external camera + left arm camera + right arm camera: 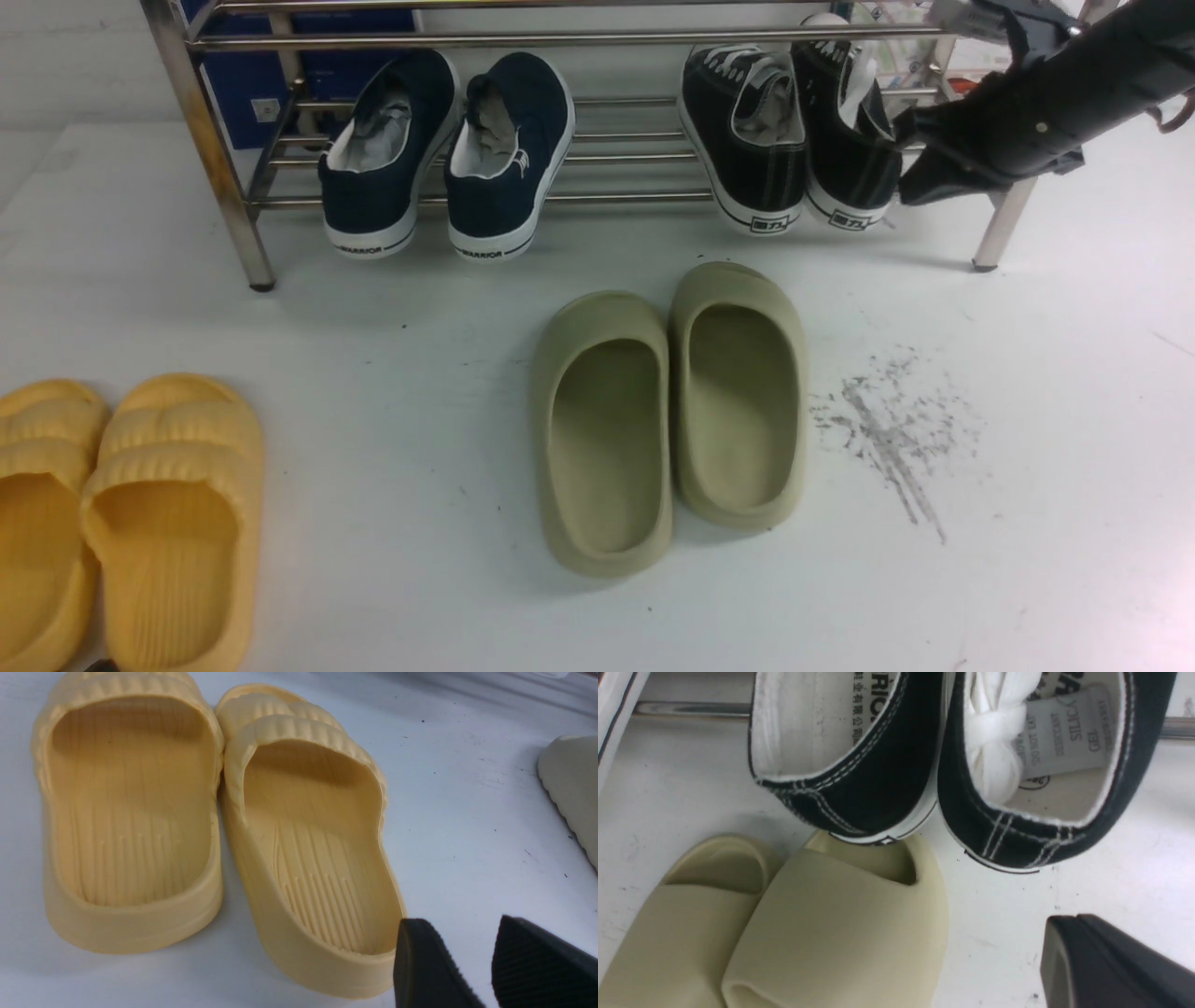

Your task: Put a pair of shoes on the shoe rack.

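The two black canvas sneakers (752, 140) (854, 159) rest side by side, heels toward me, on the lower rails at the right end of the steel shoe rack (560, 39). The right wrist view shows their heels (887, 774) (966, 807) and a rail (691, 709). My right gripper (920, 163) hangs just right of the right sneaker; in the right wrist view it (1076, 924) is shut, holds nothing and is apart from the heels. My left gripper (460, 926) is open and empty over the floor, beside the yellow slides (210, 812).
Navy slip-ons (448, 149) sit on the rack's left part. Olive-green slides (672, 411) (831, 924) lie on the white floor in front of the sneakers. The yellow slides (121, 504) lie at the near left. A blue box (233, 84) stands behind the rack.
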